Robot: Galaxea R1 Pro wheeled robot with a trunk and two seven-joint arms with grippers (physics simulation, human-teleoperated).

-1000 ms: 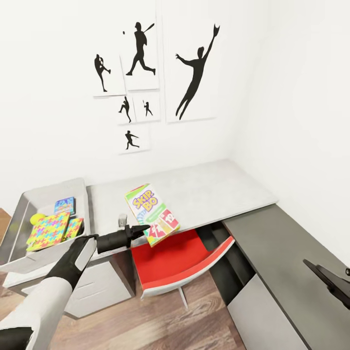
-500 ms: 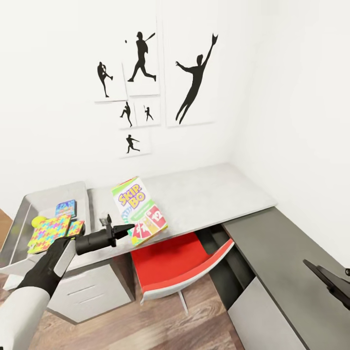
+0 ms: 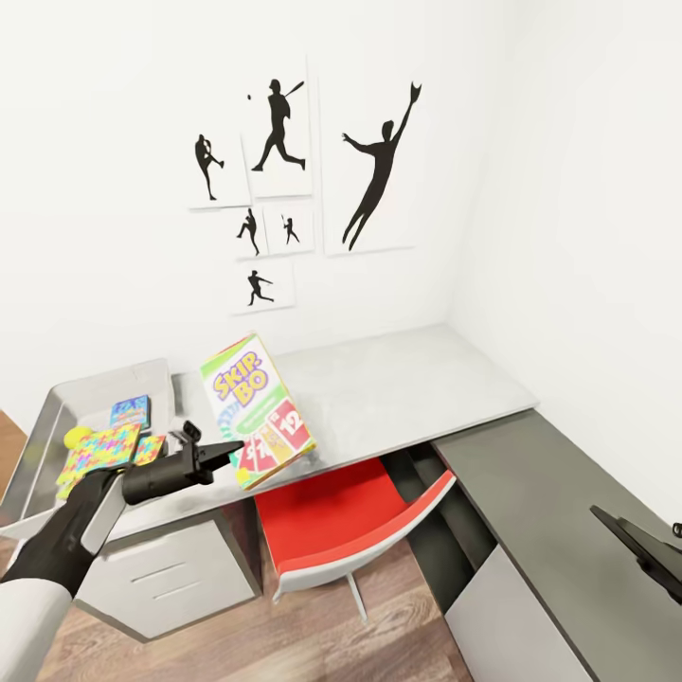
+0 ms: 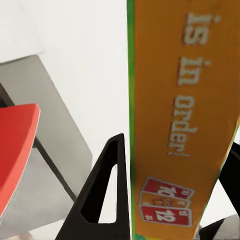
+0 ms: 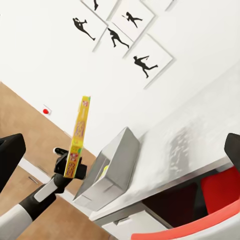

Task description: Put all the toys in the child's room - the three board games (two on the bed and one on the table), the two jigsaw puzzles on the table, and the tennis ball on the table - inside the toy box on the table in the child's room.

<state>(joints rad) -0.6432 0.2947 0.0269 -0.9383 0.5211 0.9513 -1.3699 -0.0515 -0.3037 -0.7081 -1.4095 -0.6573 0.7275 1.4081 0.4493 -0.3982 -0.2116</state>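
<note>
My left gripper (image 3: 230, 450) is shut on the lower edge of the green-red-yellow board game (image 3: 256, 407), holding it tilted up over the table's (image 3: 407, 384) front edge, just right of the toy box (image 3: 57, 403). The left wrist view shows the game's orange side (image 4: 175, 110) clamped between the black fingers (image 4: 102, 195). Inside the toy box lie two jigsaw puzzles (image 3: 99, 450), a blue board game (image 3: 130, 410) and the tennis ball (image 3: 74, 437). My right gripper (image 3: 649, 551) hangs open at the lower right over the dark desk section. The right wrist view shows the held game (image 5: 80, 132) edge-on beside the toy box (image 5: 112, 170).
A red chair (image 3: 350, 516) is tucked under the desk right below the held game. The lower dark grey desk section (image 3: 559, 483) runs along the right wall. White drawers (image 3: 161, 573) sit under the toy box. Baseball silhouettes (image 3: 379, 166) hang on the wall.
My left arm has carried the board game leftward, closer to the toy box, and the game now stands more upright. The right gripper has not moved.
</note>
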